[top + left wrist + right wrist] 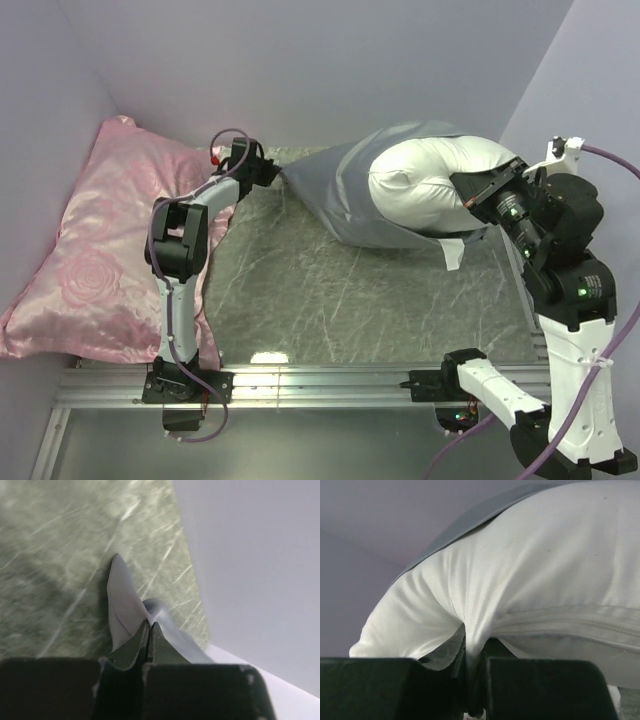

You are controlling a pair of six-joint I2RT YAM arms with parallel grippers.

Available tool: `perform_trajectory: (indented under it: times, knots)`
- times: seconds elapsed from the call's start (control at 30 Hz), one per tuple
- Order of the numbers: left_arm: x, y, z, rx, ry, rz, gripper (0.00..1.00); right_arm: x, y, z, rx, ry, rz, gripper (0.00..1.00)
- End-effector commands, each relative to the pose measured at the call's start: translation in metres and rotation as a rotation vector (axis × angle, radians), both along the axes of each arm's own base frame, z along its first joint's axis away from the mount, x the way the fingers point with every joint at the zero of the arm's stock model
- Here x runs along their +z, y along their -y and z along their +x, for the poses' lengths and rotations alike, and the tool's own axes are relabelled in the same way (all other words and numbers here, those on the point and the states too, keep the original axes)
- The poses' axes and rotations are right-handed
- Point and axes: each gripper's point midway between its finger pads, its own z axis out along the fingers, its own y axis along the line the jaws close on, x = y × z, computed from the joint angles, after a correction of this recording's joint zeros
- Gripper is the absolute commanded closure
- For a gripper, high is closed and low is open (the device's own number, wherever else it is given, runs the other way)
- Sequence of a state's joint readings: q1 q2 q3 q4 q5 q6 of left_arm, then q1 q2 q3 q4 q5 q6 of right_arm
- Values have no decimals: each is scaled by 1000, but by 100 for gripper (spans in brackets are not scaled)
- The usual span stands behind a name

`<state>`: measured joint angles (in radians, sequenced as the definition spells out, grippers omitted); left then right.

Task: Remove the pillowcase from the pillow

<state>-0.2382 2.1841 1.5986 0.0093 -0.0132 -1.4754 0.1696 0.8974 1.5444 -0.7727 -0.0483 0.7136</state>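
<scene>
Top external: my left hand (276, 172) pinches the pillowcase (335, 195), my right hand (464, 192) the pillow (425, 180). It looks roughly half out.

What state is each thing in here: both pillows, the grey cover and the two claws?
pillowcase: partly pulled off, one corner pinched and drawn out.
pillow: bulging partway out of the pillowcase's open end.
left gripper: shut on the pillowcase corner.
right gripper: shut on a fold of the pillow.
pink rose-patterned pillow: lying at the left, held by neither gripper.
</scene>
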Motion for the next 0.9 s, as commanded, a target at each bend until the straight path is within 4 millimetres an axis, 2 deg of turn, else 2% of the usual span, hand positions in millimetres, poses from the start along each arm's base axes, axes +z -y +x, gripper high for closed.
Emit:
perform_trajectory:
  times: [0.0,0.03,0.07,0.1,0.13,0.17,0.23,0.27,0.33,0.37,0.43,0.63,0.7,0.73,0.77,0.83,0.87]
  knots:
    - [41,-53,18,90,36,150,99,124,11,-44,-15,396,51,100]
    - [44,-58,19,94,37,171,99,129,10,-48,-8,396,52,100]
    - [49,-62,20,96,42,188,99,150,13,-64,-9,452,58,100]
    - [47,-72,21,108,31,195,99,159,14,-73,-7,477,61,100]
    - [44,-74,20,98,19,194,99,167,16,-79,-12,495,64,100]
    - [38,-79,20,98,4,206,99,186,20,-98,-19,548,69,100]
    - [24,-84,17,99,-33,233,99,198,23,-110,-24,573,72,100]
    - [15,-84,14,93,-51,242,99,216,26,-130,-25,628,81,100]
    - [5,-85,11,89,-68,244,100,227,28,-136,-28,657,81,100]
    - [-4,-86,8,85,-83,246,99,238,31,-150,-33,695,87,100]
    - [-10,-87,6,83,-93,255,100,246,34,-160,-43,727,90,100]
    - [-31,-97,4,77,-138,329,100,276,69,-212,-159,893,152,100]
    - [-39,-104,3,72,-164,352,100,280,75,-216,-174,909,160,100]
    - [-44,-105,3,69,-176,357,100,280,73,-210,-161,898,160,100]
    - [-41,-106,5,55,-165,362,100,277,70,-200,-155,877,138,100]
    - [-20,-103,13,18,-79,400,100,270,60,-180,-126,842,113,100]
    - [-14,-99,15,3,-63,412,100,258,51,-156,-107,792,93,100]
